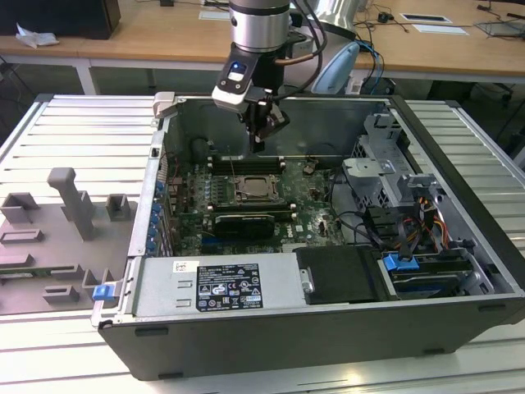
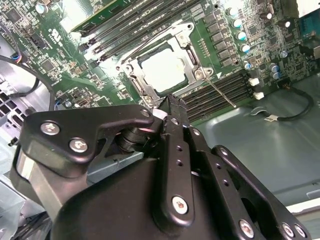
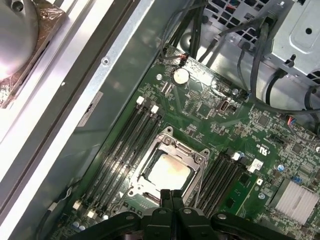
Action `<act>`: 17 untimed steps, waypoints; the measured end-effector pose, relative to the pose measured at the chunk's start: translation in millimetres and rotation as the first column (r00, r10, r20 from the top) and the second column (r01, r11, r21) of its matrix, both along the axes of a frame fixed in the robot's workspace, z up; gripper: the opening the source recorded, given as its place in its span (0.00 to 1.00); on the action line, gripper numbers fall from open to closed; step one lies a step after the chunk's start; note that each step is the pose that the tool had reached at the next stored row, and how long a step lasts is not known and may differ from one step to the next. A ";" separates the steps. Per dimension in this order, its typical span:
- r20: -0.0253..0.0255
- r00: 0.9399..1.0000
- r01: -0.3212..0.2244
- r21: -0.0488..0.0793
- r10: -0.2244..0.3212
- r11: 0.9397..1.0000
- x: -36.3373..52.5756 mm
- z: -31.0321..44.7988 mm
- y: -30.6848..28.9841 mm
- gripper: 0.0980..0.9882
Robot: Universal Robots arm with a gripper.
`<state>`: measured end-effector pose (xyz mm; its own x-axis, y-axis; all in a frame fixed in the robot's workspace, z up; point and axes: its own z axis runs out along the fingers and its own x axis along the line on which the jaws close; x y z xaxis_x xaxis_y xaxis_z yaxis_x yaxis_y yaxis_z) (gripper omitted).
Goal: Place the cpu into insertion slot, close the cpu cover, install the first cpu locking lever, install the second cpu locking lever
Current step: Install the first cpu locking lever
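Where the exterior view is read from its left across to its right, the following are entered.

Item 1: grey fixture tray, laid on the ribbed desk just beside the case.

Item 2: open computer case, laid on its side, the green board exposed.

Item 3: pincer, hung from the arm over the middle of the board. In the first wrist view the two fingertips are seen pressed together with nothing between them. It is recorded as closed and empty.

Item 4: insertion slot, set directly below the pincer and a little toward the near wall of the case. The tips are judged to stand above the slot's far edge, by the memory slots, and apart from the board.

Item 5: cpu, seated flat in the slot, its silver top shown through the cut-out.

Item 6: cpu cover, appearing to be lowered around the chip. Placement and cover closing are judged done.

Item 7: thin metal rod, projecting from one corner of the cover, its long axis crossing the neighbouring memory slots. It is taken to be a locking lever not yet latched. The pincer tips are seen near the adjacent corner of the frame, to one side of the rod.

Item 8: drive cage, at the exterior view's right, with cables below.
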<state>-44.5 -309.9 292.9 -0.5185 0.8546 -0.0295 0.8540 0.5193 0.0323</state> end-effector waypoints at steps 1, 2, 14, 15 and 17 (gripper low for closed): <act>0.000 1.000 -0.005 0.000 0.005 1.000 0.0 0.0 0.0 0.01; 0.000 1.000 -0.008 0.000 0.008 1.000 0.0 0.0 0.0 0.01; 0.000 0.997 -0.076 0.000 0.076 0.997 0.0 0.0 0.0 0.01; 0.000 0.996 -0.085 0.000 0.085 0.996 0.0 0.0 0.0 0.01; 0.000 0.995 -0.095 0.000 0.095 0.995 0.0 0.0 0.0 0.01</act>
